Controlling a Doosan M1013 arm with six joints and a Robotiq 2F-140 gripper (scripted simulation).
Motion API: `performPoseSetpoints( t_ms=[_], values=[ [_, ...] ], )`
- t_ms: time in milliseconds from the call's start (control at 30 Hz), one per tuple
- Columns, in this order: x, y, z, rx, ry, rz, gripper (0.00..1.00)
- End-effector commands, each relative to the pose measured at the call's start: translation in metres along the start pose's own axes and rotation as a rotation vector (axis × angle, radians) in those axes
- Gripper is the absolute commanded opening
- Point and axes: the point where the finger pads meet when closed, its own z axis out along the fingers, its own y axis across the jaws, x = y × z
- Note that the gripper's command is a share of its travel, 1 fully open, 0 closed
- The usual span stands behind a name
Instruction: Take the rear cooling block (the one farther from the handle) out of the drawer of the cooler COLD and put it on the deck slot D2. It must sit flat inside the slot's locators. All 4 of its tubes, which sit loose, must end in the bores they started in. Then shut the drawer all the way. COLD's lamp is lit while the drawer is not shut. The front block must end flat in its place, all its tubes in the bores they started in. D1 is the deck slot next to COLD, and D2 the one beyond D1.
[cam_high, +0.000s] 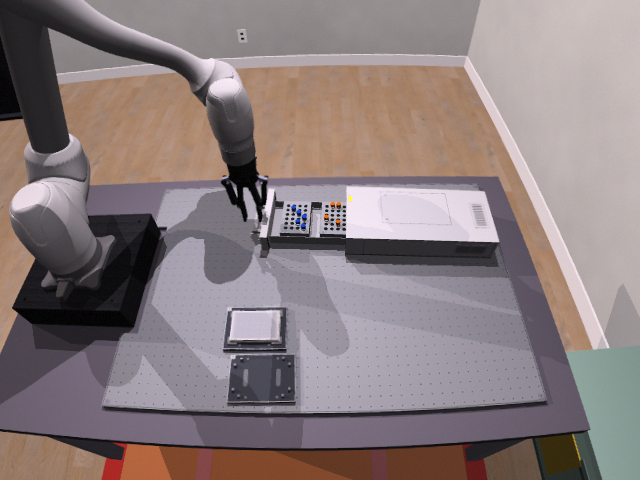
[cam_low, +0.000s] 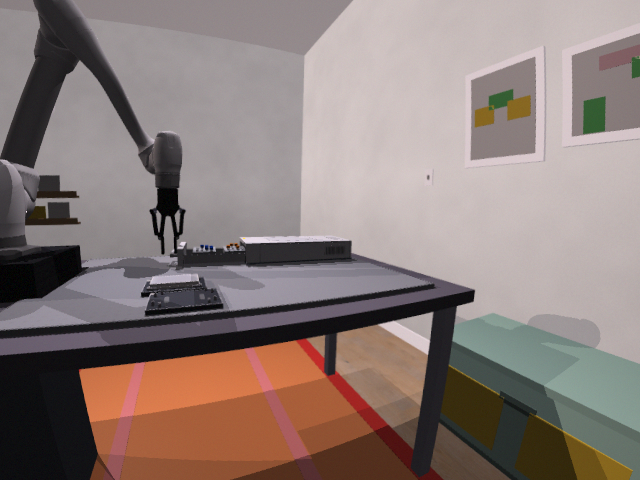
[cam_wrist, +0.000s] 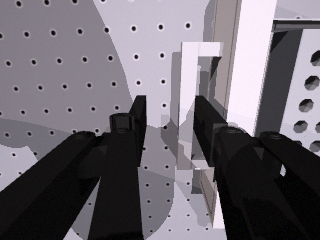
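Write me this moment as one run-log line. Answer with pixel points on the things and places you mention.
drawer (cam_high: 305, 240) (cam_low: 219, 258) (cam_wrist: 252, 65): open | lamp (cam_high: 349, 198): lit | front block (cam_high: 294, 232) (cam_low: 205, 250) (cam_wrist: 296, 90), rear block (cam_high: 332, 232) (cam_low: 234, 249): inside | fingers (cam_high: 240, 209) (cam_low: 162, 243): parted around handle (cam_high: 256, 225) (cam_low: 174, 254) (cam_wrist: 187, 95) | D2 (cam_high: 262, 378) (cam_low: 183, 299): bare

Soft light washed my table (cam_high: 392, 431) (cam_low: 463, 295); overlapping shadows crossed it, and my fingers looked nearly black.

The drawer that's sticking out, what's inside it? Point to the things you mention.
The drawer (cam_high: 310, 241) (cam_low: 219, 259) holds a front block (cam_high: 295, 233) with blue tubes (cam_high: 298, 220) and a rear block (cam_high: 331, 233) with orange tubes (cam_high: 326, 217). The cooler (cam_high: 418, 248) (cam_low: 294, 251) covers the rear block's far end, so anything under there is hidden.
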Motion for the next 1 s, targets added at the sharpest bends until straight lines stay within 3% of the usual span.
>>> performPoseSetpoints(
  t_ms=[0,967],
  values=[
    [0.0,-0.004,0.0,-0.001,0.001,0.0,0.34],
    [0.0,-0.025,0.0,-0.001,0.001,0.0,0.34]
  ],
)
